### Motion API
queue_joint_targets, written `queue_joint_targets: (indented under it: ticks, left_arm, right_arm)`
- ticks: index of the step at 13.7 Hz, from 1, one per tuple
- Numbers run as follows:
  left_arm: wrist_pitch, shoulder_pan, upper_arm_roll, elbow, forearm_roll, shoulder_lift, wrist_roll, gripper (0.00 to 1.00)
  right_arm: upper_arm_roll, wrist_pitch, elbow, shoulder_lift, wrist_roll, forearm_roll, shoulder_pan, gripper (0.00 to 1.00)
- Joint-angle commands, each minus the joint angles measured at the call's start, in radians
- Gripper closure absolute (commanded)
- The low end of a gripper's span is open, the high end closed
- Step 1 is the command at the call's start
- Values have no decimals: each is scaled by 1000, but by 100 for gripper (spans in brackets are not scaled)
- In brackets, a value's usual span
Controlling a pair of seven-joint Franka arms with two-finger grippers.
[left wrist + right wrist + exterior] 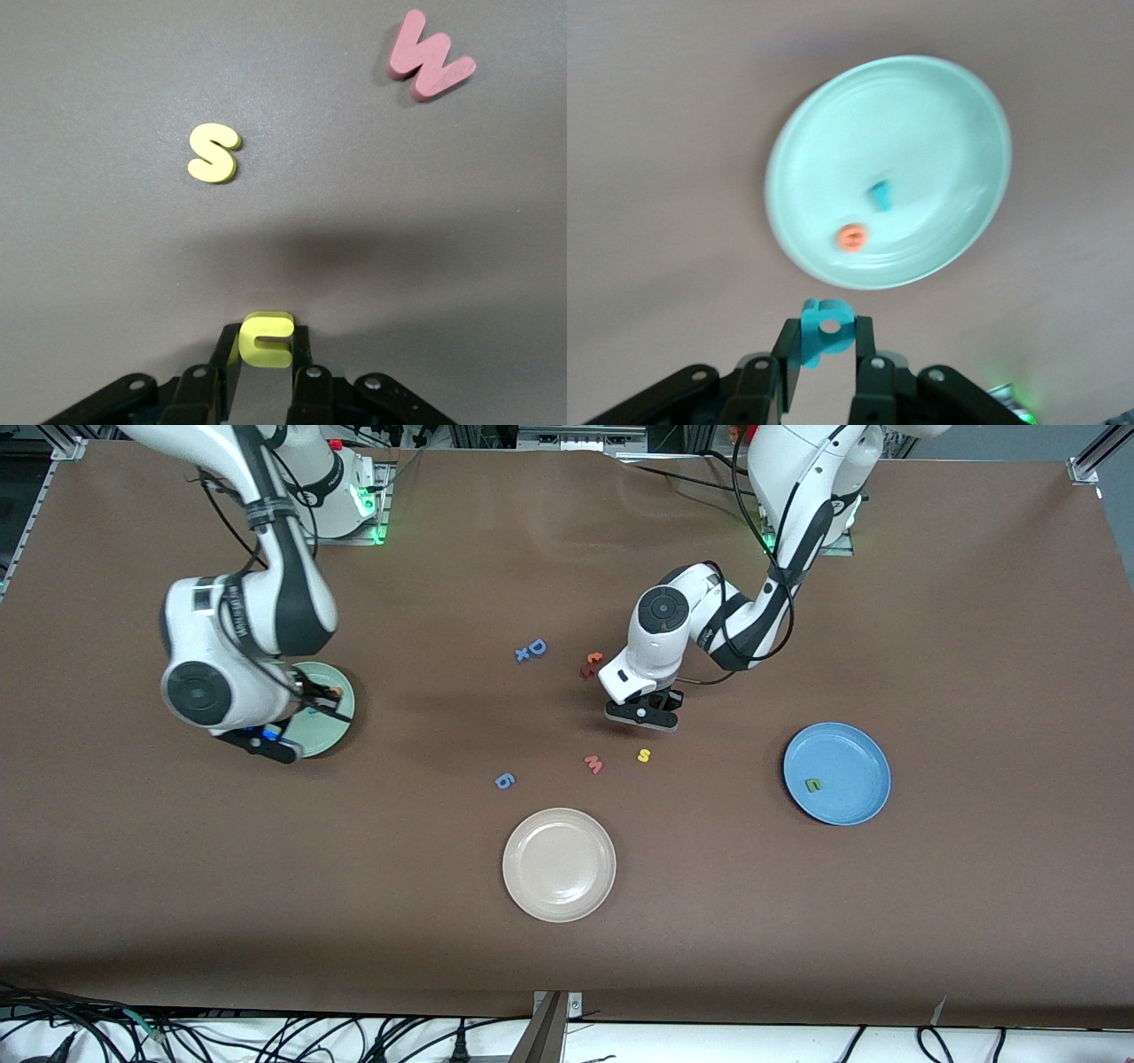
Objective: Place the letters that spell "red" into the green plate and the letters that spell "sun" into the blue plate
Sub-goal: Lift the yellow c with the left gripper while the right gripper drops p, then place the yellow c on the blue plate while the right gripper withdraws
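My left gripper (266, 343) is shut on the yellow "u" (267, 338), just over the table near the yellow "s" (213, 152). In the front view this gripper (644, 715) hangs beside the "s" (645, 755). The blue plate (850, 753) holds the green "n" (813, 785). My right gripper (826, 338) is shut on the teal "d" (827, 329), by the rim of the green plate (921, 124). That plate holds the orange "e" (851, 237) and the teal "r" (878, 196). In the front view the right gripper (266, 741) partly hides the green plate (330, 729).
A pink "w" (594, 763) lies beside the "s". A blue "6"-like letter (504, 780) lies toward the right arm's end. A beige plate (559, 864) sits nearest the front camera. A blue "D" pair (532, 649) and a red-orange pair (592, 664) lie farther back.
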Motion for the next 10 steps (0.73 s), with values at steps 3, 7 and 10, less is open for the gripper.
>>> queue_joint_targets:
  ticks: [3, 7, 10]
  left_arm:
    - [-6, 19, 15, -1, 48, -17, -19, 78]
    - [-121, 54, 13, 48, 48, -49, 25, 78]
    - [-166, 94, 11, 62, 47, -74, 79, 78]
  right_arm:
    - [-71, 200, -141, 32, -236, 9, -46, 83]
    - [-70, 318, -175, 105, -272, 10, -74, 81]
    - [-65, 324, -181, 119, -272, 51, -72, 70]
